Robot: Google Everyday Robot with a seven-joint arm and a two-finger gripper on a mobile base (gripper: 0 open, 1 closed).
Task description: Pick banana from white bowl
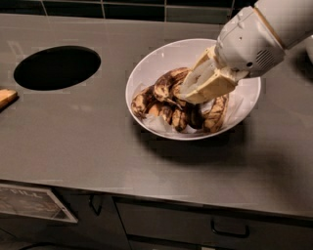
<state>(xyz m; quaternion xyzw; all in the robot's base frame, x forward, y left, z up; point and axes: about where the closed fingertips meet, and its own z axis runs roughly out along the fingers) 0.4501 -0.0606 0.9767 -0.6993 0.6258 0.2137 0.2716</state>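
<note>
Nearest: grey cabinet front (161,219) with a dark drawer handle (230,229), and a label plate (34,202) at lower left.

Above it, the matte grey countertop surface (73,141) is carrying the wide glossy white bowl (159,56), right of centre. The bowl is holding a pile of bananas on what looks like white paper (154,123). The target, the near-black overripe curved banana (195,117), is lying mid-front in the pile, wedged between yellower spotted bananas (217,112).

The cream two-finger gripper (190,96) is moving up and leftward over the bowl, arm angling in from the upper right. Its tip is over the top of the pile, just above the dark banana. Can't tell whether it's gripping anything.

Risks, as I'm reading it:
- The tip is passing over a spotted neighbour, so a close here may be catching the wrong fruit, or two at once.
- Soft overripe skin may be slipping or splitting.
- A tangled lift may be dragging the bowl.

Farther back: dark round hole (56,67) at left, an orange-brown object (6,97) at the left edge, dark tiles (98,9) behind.
</note>
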